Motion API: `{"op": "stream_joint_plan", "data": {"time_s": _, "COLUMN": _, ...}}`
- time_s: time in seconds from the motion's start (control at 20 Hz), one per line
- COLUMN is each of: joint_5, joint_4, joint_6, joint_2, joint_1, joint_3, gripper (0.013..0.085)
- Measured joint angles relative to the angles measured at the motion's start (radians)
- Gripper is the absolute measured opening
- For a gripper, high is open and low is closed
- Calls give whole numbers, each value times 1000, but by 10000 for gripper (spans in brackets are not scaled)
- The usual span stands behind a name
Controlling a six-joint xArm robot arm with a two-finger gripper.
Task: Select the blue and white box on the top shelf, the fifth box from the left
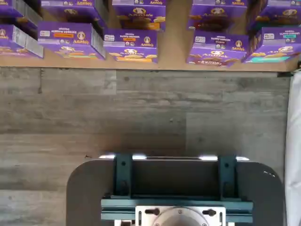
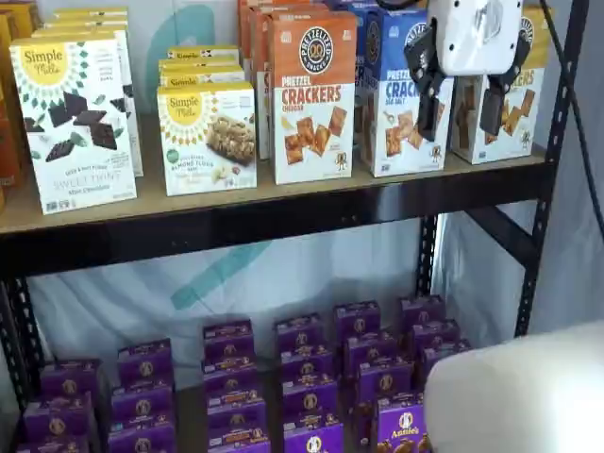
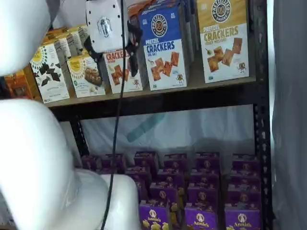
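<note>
Clearly the approach step: the gripper (image 2: 462, 99) hangs with fingers spread and empty in front of the blue and white box (image 3: 165, 48) on the top shelf (image 2: 283, 212) — next, I judge, it must centre on that carton and advance.

top shelf (image 3: 158, 98) | pretzel box (image 3: 165, 48) on it (cheddar carton (image 2: 313, 94) left); purple boxes (image 2: 311, 377) below
</note>
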Motion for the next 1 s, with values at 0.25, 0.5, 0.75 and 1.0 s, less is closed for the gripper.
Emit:
{"op": "stream_joint_plan", "data": {"time_s": 0.25, "joint_5": -10, "joint_4": 20, "joint_6": -10, "joint_2": -4, "joint_1": -18, "joint_3": 5, "gripper": 850}}
{"op": "stream_joint_plan", "data": {"time_s": 0.5, "joint_5": -36, "joint_4": -3, "joint_6": -3, "joint_2": -1, "joint_1": -1, "joint_3": 10, "gripper": 850}}
{"op": "stream_joint_plan", "data": {"time_s": 0.75, "joint_5": -96, "joint_4": -24, "joint_6": 0, "joint_2": 25, "joint_1": 9, "joint_3": 2, "gripper": 850}}
{"op": "stream_joint_plan", "data": {"time_s": 1.0, "joint_5": -140, "joint_4": -27, "joint_6": -20, "joint_2": 90, "joint_1": -11, "joint_3": -48, "gripper": 850}}
